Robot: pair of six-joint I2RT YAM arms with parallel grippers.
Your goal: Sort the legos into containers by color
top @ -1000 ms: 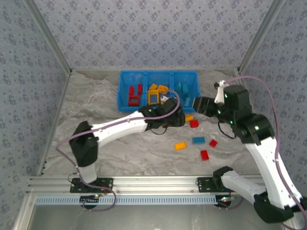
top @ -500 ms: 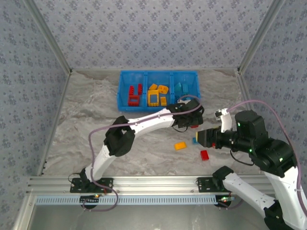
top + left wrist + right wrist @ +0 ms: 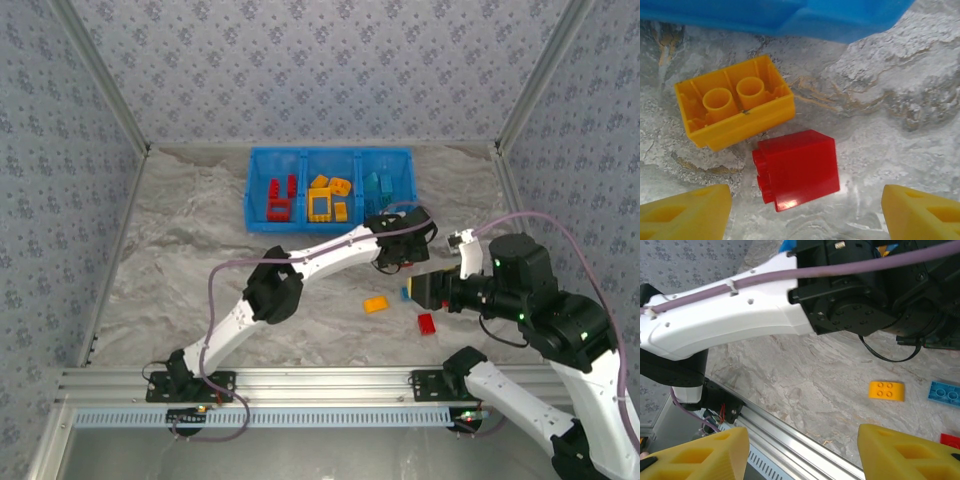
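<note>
The blue bin [image 3: 330,152] at the back holds red legos [image 3: 278,200] in its left container, yellow ones [image 3: 325,200] in the middle and teal ones [image 3: 378,185] on the right. My left gripper [image 3: 400,258] hangs open by the bin's front right corner. In the left wrist view a red brick [image 3: 797,170] lies on its side just ahead of the open left gripper [image 3: 805,222]. An upturned yellow brick [image 3: 735,107] sits beside it. My right gripper [image 3: 415,290] is open and holds nothing. A flat yellow brick [image 3: 376,304] and a red brick [image 3: 427,322] lie loose nearby.
The bin's blue front wall [image 3: 840,20] rises just beyond the two bricks. In the right wrist view my left arm [image 3: 740,315] crosses above, with a blue brick [image 3: 945,392] at the right edge and the metal front rail [image 3: 805,440] below.
My left arm has reached further right along the bin's front and its jaws have widened. My right arm pulled back from the bin and now hangs high above the loose bricks.
</note>
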